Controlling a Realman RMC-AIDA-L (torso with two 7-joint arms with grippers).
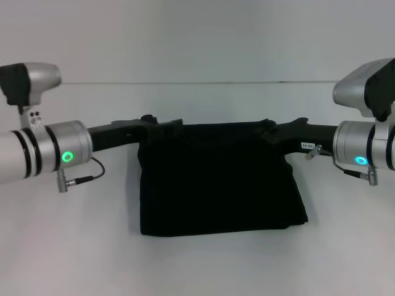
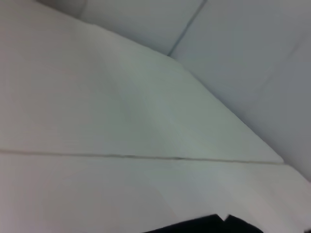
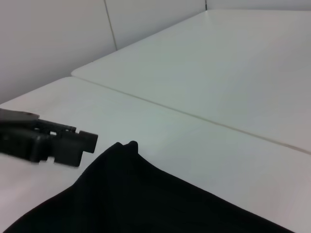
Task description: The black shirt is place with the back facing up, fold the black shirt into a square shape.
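On white table (image 1: 62, 246): matte black shirt (image 1: 219, 182), squarish fold

You saw the black shirt (image 3: 146, 194) bunched low over the white table (image 3: 218, 73), one corner peaked up. Just beside it sat a black gripper (image 3: 73, 143), prob. the left arm's, fingers' state unclear. Seam crossed the tabletop.

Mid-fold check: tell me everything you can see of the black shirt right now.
The black shirt is plain, matte, soft fabric with no print showing. It lies as a wide, roughly rectangular panel. Its top edge runs between the left end effector and right end effector, one at each upper corner. Its lower edge rests on the white table. The lower right corner flares outward. Sleeves and neckline are not visible.
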